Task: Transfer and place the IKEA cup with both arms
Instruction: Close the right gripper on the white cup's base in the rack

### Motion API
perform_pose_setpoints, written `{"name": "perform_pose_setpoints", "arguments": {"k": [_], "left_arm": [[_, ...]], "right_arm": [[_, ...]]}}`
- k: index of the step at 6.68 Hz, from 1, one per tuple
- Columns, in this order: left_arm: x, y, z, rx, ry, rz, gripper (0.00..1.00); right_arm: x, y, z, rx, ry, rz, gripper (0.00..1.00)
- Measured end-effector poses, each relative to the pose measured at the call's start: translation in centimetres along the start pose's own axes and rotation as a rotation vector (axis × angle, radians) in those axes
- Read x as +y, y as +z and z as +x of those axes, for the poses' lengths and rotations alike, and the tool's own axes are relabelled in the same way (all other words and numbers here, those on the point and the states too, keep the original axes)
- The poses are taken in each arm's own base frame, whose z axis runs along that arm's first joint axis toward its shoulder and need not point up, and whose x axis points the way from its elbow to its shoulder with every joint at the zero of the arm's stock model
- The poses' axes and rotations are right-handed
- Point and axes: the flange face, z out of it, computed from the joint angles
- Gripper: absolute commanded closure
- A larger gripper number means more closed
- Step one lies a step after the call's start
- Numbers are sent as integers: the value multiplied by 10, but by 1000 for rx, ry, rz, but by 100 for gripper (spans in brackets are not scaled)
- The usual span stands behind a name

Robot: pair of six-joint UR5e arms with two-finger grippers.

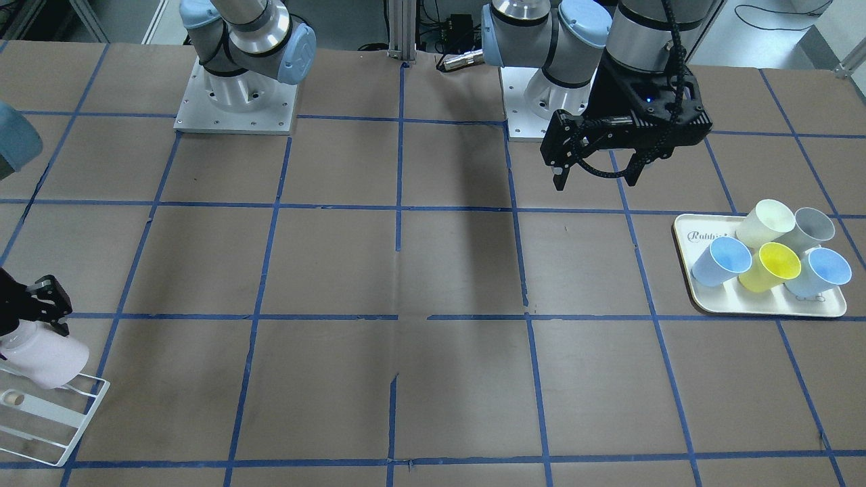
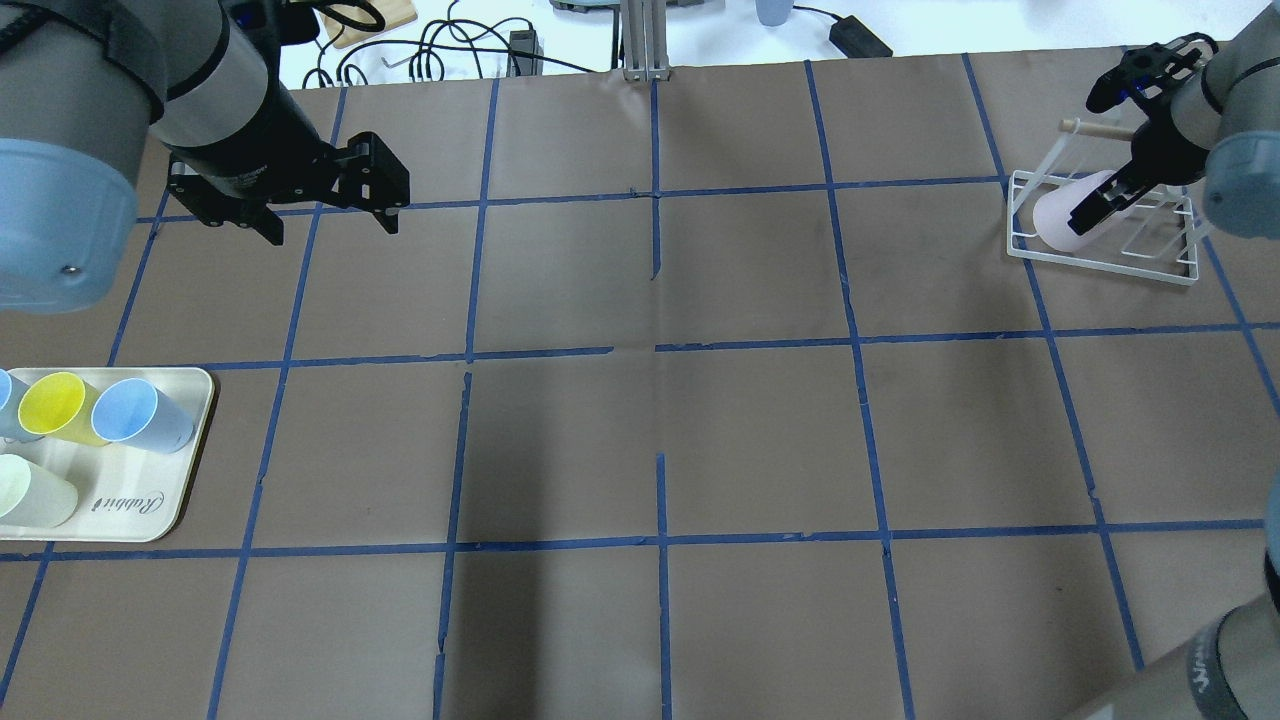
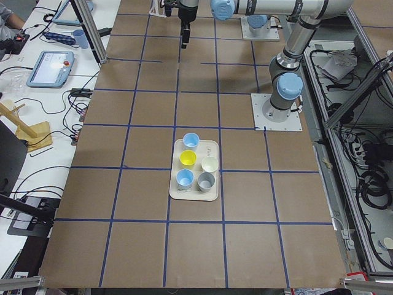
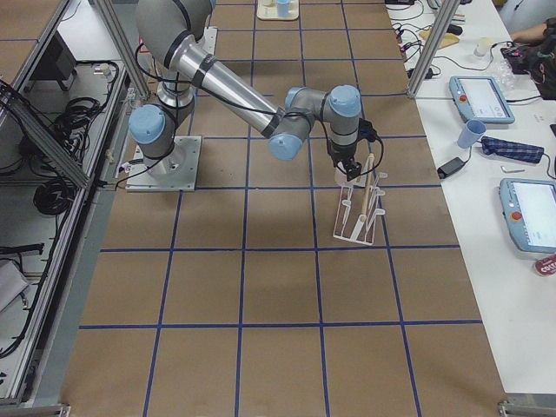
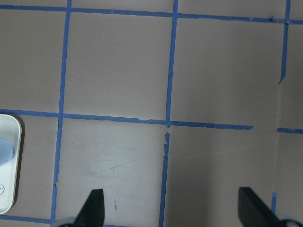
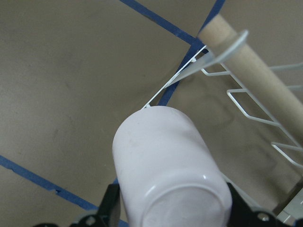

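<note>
The pale pink IKEA cup (image 2: 1062, 215) lies tilted on its side at the near end of a white wire rack (image 2: 1100, 262) at the table's far right. My right gripper (image 2: 1100, 205) is closing on it. In the right wrist view the cup (image 6: 170, 170) fills the space between the fingers (image 6: 110, 208), its base toward the camera. It also shows at the left edge of the front view (image 1: 44, 355). My left gripper (image 2: 330, 228) is open and empty, hovering above bare table at the far left; the left wrist view shows its spread fingertips (image 5: 94, 208).
A cream tray (image 2: 140, 510) at the table's left edge holds light blue (image 1: 724, 260), yellow (image 1: 771, 266), cream and grey cups. The rack has a wooden dowel (image 6: 251, 75) across its top. Blue tape lines grid the brown table.
</note>
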Motion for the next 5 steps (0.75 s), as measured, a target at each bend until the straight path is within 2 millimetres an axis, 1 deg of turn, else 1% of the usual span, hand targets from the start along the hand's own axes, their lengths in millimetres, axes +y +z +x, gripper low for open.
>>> {"name": "perform_pose_setpoints", "arguments": {"k": [1,2,4,5], "left_arm": [[0,0,0,0,-1,-2,0],[1,0,0,6,-4,-2,0],[-2,1,-3,77,-29,-13,0],[-6,4,-12,149,-60,-24,0]], "right_arm": [[0,0,0,0,0,0,64],[0,-1,0,1,0,0,70],[0,-6,0,6,0,3,72],[0,-8,0,8,1,5,72]]}}
